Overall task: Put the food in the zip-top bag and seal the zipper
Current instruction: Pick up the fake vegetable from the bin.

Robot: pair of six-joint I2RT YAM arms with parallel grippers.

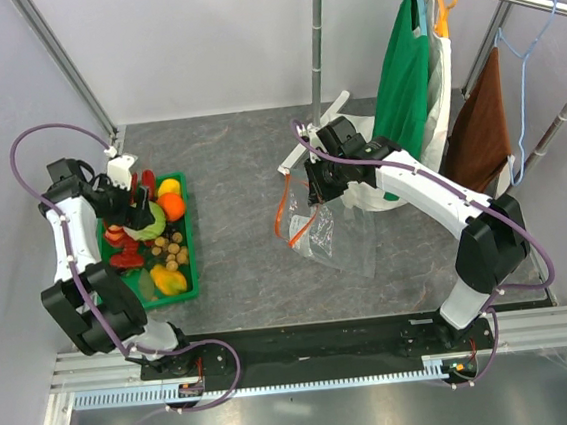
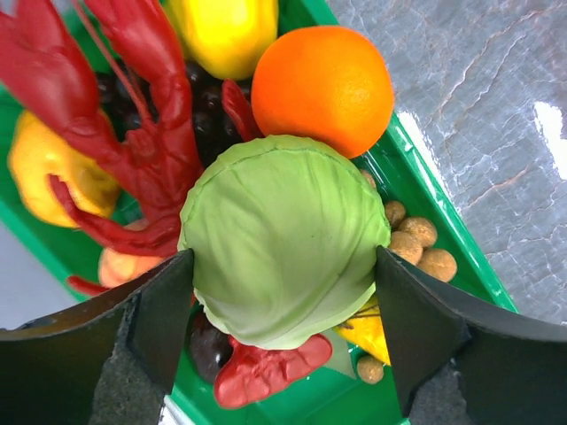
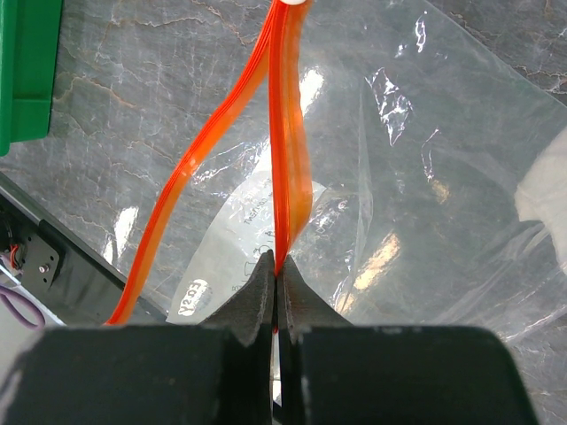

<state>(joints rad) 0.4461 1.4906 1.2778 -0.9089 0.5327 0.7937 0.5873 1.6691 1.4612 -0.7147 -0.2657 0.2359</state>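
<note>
The food lies heaped in a green tray (image 1: pixel 191 254) at the left. My left gripper (image 1: pixel 140 208) (image 2: pixel 283 266) stands wide around the pale green cabbage (image 1: pixel 150 223) (image 2: pixel 283 239), with both pads touching its sides. The cabbage rests on the pile. Around it lie a red lobster (image 2: pixel 133 133), an orange (image 2: pixel 323 88), a yellow fruit (image 2: pixel 226 35) and tan balls (image 2: pixel 416 243). My right gripper (image 1: pixel 316 195) (image 3: pixel 279 270) is shut on the red-orange zipper (image 3: pixel 285 133) (image 1: pixel 282 213) and holds the clear zip-top bag (image 1: pixel 331 233) (image 3: pixel 425 177) up with its mouth gaping.
A clothes rail at the back right carries a green garment (image 1: pixel 400 71) and a brown one (image 1: pixel 481 123). A white cloth bag (image 1: pixel 354 130) lies behind the right arm. The black base rail (image 1: pixel 306 341) runs along the near edge.
</note>
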